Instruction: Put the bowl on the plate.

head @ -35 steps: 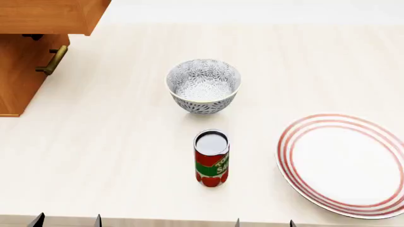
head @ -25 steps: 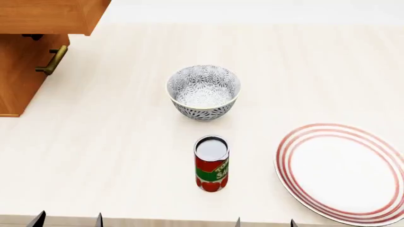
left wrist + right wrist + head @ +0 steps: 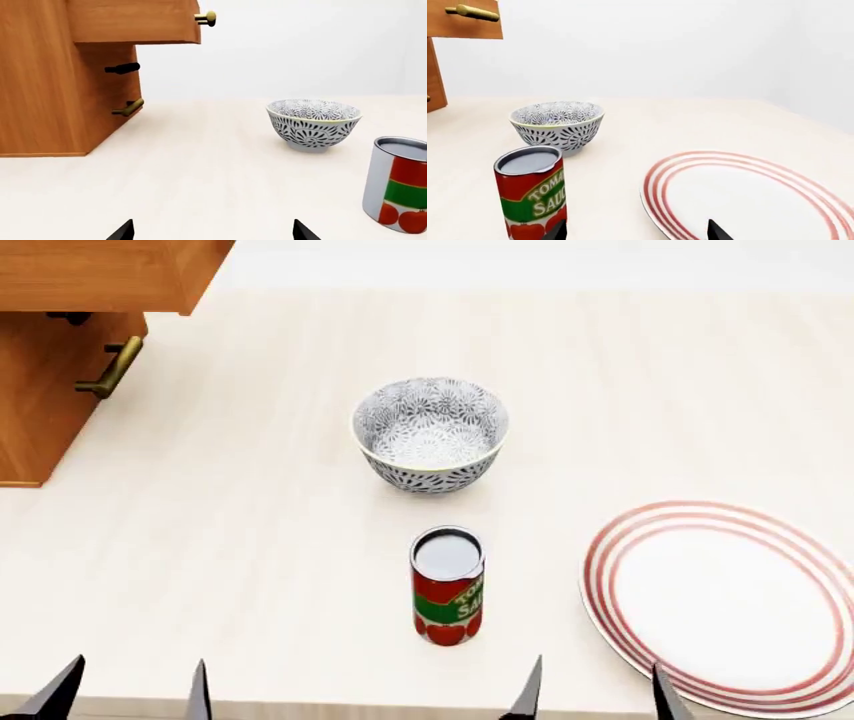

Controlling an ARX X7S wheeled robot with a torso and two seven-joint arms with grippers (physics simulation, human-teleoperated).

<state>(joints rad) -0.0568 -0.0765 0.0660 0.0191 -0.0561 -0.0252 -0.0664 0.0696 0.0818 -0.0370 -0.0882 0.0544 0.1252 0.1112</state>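
Bowl stands upright, ahead of both wide-open grippers, left gripper and right gripper. Plate lies just beyond the right one, empty; tomato can between them.

Bowl sits upper centre on the desk, can below it, plate lower right, cabinet upper left

Deep round white bowl with dense grey-black floral pattern; flat white plate with concentric red rings; red-and-green tomato-sauce can.
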